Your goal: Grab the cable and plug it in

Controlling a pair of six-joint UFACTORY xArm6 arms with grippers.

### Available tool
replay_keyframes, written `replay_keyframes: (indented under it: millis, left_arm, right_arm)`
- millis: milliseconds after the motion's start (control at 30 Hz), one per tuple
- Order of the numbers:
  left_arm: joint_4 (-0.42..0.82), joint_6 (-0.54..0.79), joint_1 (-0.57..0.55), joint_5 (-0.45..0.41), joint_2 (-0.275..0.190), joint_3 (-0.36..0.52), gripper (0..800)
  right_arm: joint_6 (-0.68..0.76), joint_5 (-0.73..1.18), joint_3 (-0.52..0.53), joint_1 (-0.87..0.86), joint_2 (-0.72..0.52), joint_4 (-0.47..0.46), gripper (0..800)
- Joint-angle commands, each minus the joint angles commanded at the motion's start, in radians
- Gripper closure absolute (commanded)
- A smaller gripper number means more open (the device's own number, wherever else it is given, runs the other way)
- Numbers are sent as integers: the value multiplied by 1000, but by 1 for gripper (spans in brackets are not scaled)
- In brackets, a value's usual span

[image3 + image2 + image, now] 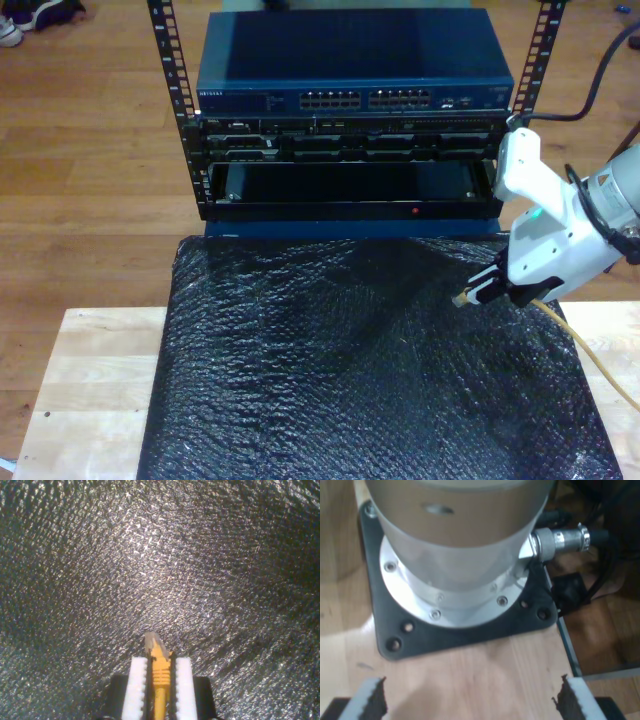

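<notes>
My second gripper (155,690), jaws closed tight on the cable (159,672) just behind its clear plug (152,641); plug tip juts out past the white pads (138,685), free of the black bubble-wrap mat (160,560) below. In the exterior view the same gripper (478,290) hangs over the mat (330,380) toward the exterior view's right, the yellow cable (585,345) trailing behind it down and off toward that side's lower edge. The network switch (355,62) sits in the rack (170,90) beyond the mat's far edge, its port rows (365,99) facing the camera. Key relation: the ports lie well apart from the plug, up and toward the exterior view's left; the plug's long axis points roughly toward the exterior view's left and slightly down, not yet at the port face. Judged: arm must lift, advance and swing the wrist so the plug runs square to the ports. White arm (545,225) bent down over the mat, wrist pitched low. My first gripper (470,700) spread wide, holding nothing, its pads (372,697) over bare wood (470,670) beside an arm base (465,540) on its black mounting plate (470,632); second arm is the one placed to act
</notes>
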Motion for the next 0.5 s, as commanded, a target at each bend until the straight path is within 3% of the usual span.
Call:
replay_keyframes:
  millis: [133, 500]
  left_arm:
    - [11, 29, 6, -78, -2, 48, 0]
    - [9, 41, 34, -192, 5, 107, 0]
  right_arm:
    - [0, -2, 0, 0, 2, 0, 800]
    - [0, -2, -5, 2, 5, -2, 800]
